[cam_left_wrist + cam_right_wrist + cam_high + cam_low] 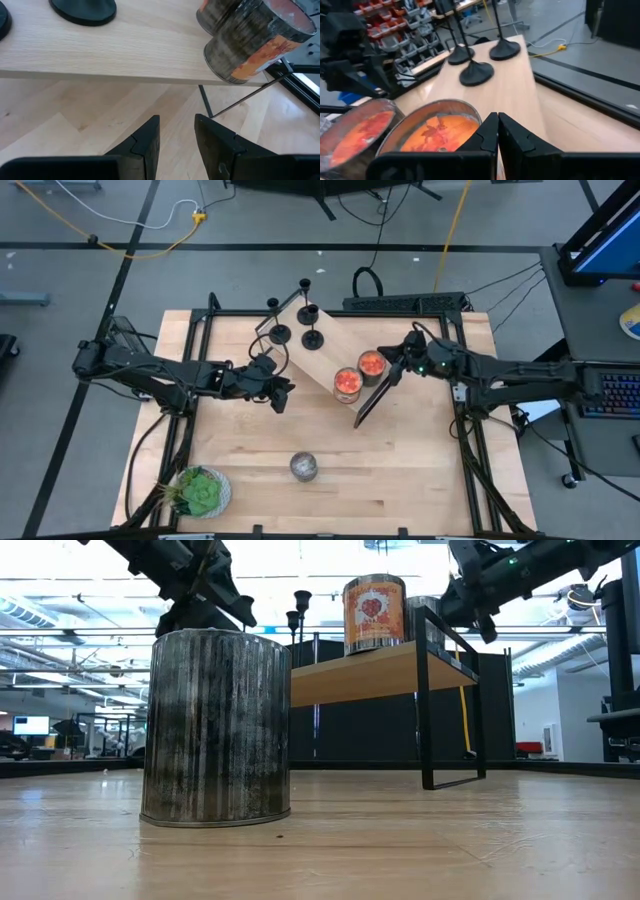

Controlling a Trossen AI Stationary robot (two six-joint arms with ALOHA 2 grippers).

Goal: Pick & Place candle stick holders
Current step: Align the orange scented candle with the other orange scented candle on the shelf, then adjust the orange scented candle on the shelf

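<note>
Three black candle stick holders (307, 313) stand by their round bases on the far end of a raised wooden shelf (325, 350); they also show in the right wrist view (476, 73), and one base shows in the left wrist view (83, 10). My left gripper (281, 392) hangs beside the shelf's near long edge, fingers a little apart and empty (177, 131). My right gripper (394, 368) is shut (498, 131), its tips at the rim of an orange-red can (437, 131). My right gripper's shut fingertips (490, 127) stand at the rim of the nearer orange-red can (470, 112), coming from the table's right side. I cannot tell whether they touch it.
Two orange-red metal cans (347, 383) (371, 364) stand on the shelf's near end. A silver can (304, 467) stands on the table in front, large in the low view (215, 725). A green plant (200, 492) sits at the near left corner. The shelf has thin black metal legs (425, 710).
</note>
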